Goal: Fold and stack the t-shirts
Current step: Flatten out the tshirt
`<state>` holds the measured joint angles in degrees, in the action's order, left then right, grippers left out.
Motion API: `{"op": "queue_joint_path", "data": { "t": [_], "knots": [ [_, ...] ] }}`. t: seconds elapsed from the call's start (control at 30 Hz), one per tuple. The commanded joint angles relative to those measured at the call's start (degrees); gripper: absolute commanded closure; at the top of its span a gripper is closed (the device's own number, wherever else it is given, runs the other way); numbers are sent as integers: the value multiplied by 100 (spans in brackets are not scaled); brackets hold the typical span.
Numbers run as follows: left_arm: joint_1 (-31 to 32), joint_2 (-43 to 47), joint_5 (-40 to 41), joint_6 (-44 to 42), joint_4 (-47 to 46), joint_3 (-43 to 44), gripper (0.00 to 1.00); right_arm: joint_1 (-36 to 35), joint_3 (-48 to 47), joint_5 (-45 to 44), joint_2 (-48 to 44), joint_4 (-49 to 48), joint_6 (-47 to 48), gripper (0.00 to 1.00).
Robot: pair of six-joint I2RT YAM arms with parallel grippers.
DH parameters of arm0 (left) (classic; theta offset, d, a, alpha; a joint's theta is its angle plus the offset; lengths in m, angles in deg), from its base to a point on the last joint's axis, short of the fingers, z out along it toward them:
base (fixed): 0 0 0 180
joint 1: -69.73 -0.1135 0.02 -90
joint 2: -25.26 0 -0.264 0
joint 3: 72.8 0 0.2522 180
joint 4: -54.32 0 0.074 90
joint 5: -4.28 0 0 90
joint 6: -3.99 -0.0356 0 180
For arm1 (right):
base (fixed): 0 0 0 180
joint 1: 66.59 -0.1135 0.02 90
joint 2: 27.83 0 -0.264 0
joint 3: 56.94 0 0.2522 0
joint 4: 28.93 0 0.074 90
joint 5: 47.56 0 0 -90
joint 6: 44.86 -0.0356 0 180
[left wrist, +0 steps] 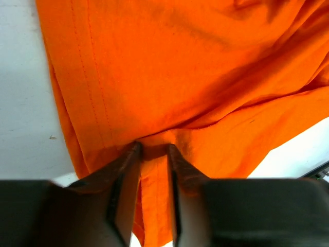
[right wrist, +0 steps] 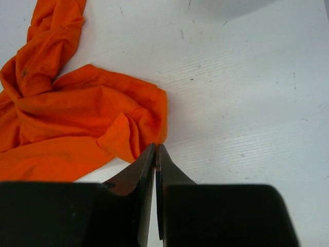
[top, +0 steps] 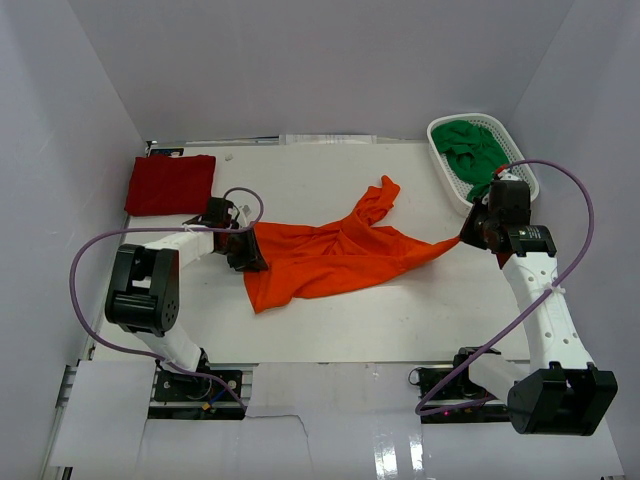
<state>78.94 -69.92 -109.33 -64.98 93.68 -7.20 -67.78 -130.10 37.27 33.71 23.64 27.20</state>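
The bright orange t-shirt (top: 330, 255) lies crumpled across the middle of the table. My left gripper (top: 250, 255) is closing on its left edge, and orange cloth (left wrist: 180, 77) shows between the jaws of this gripper (left wrist: 153, 146). My right gripper (top: 467, 238) sits at the shirt's stretched right tip. In the right wrist view this gripper (right wrist: 156, 145) has its jaws shut, and the shirt's corner (right wrist: 128, 128) is held up in the tips. The dark red t-shirt (top: 170, 185) lies folded at the back left. The green t-shirt (top: 472, 155) lies bunched in the basket.
The white mesh basket (top: 442, 165) stands at the back right, just behind my right gripper. White walls close in the table on the left, back and right. Bare white tabletop (right wrist: 247, 103) shows to the right of the orange shirt.
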Motion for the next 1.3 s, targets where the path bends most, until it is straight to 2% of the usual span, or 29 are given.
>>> {"op": "queue_joint_path", "data": {
  "t": [0.0,0.03,0.17,0.2,0.23,0.27,0.3,0.4,0.5,0.53,0.63,0.73,0.87,0.9,1.0,1.07,1.17,1.27],
  "knots": [
    [-7,166,68,6,-117,125,65,14,-2,77,-46,-251,44,92],
    [-7,201,111,14,-126,108,72,14,-2,86,-45,-251,44,92],
    [-7,272,103,14,-126,64,77,14,16,104,-54,-251,44,92],
    [-7,202,7,-3,-117,64,86,14,24,121,-63,-260,44,92],
    [-7,201,6,-3,-117,64,86,14,25,130,-63,-260,44,92],
    [-7,184,-116,-12,-126,64,96,14,25,121,-54,-260,44,92],
    [-7,149,-178,-29,-126,81,100,14,25,130,-63,-260,44,92],
    [-7,227,-284,-47,-65,151,100,22,33,218,-19,-356,44,92],
    [-60,403,75,-91,242,625,100,14,-98,481,313,-602,0,92],
    [-103,456,129,-100,321,983,100,14,-281,917,419,-698,-8,92],
    [-463,535,-20,-12,497,1651,100,14,-686,1369,771,-1059,-26,92],
    [-798,815,-100,260,306,1848,100,14,-1327,1712,904,-1191,79,92],
    [-1052,1798,120,524,24,1970,100,22,-2381,2037,983,-884,343,92],
    [-1114,1949,199,533,23,2041,100,14,-2523,2420,957,-831,395,92],
    [-1132,2713,427,524,-20,2156,100,5,-2595,3082,484,-1190,528,92],
    [-1124,3527,568,550,-275,1920,100,5,-2446,3162,-51,-1349,493,92],
    [-1124,4286,849,612,-512,1708,100,5,-2261,3364,-640,-1210,458,92],
    [-1123,4902,632,717,-521,1628,100,-4,-1866,3864,-1325,-1165,230,92]
  ]
}}
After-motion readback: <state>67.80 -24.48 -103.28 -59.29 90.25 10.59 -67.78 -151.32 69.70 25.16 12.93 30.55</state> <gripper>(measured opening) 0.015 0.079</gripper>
